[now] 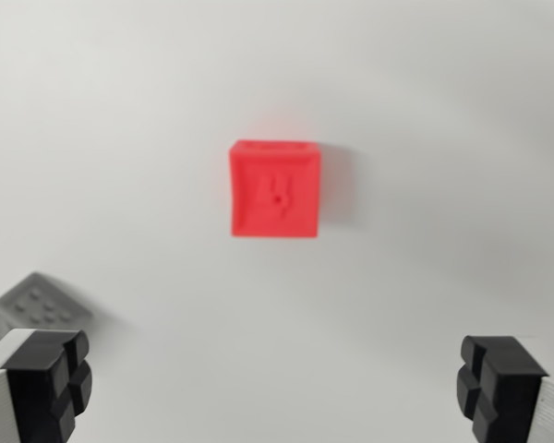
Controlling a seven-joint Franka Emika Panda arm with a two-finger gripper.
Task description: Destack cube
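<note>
Alignment is the governing relation here: the red cube lies ahead of my gripper, nearly on the centreline between my two black fingertips, offset neither to the wrist view's left nor to its right by any amount I can make out. My jaws are spread wide and hold nothing; one fingertip sits at the bottom left corner of the wrist view, the other at the bottom right, with bare surface between them. The cube rests on the white table, well apart from both fingertips, its top face square to the camera and its edges running roughly parallel to the frame, so no long axis dictates approach; either pair of opposite sides would, in my judgement, fit between the jaws without wrist rotation. A shallow marking or recess shows on the top face, too blurred to identify. Whether a second cube sits beneath it cannot be determined from above. A grey studded block lies at the wrist view's lower left, just behind my left-side fingertip and partly hidden by it. The table is plain, matte and evenly lit, with a soft shadow to the right of the cube. Nothing else of the room shows.
</note>
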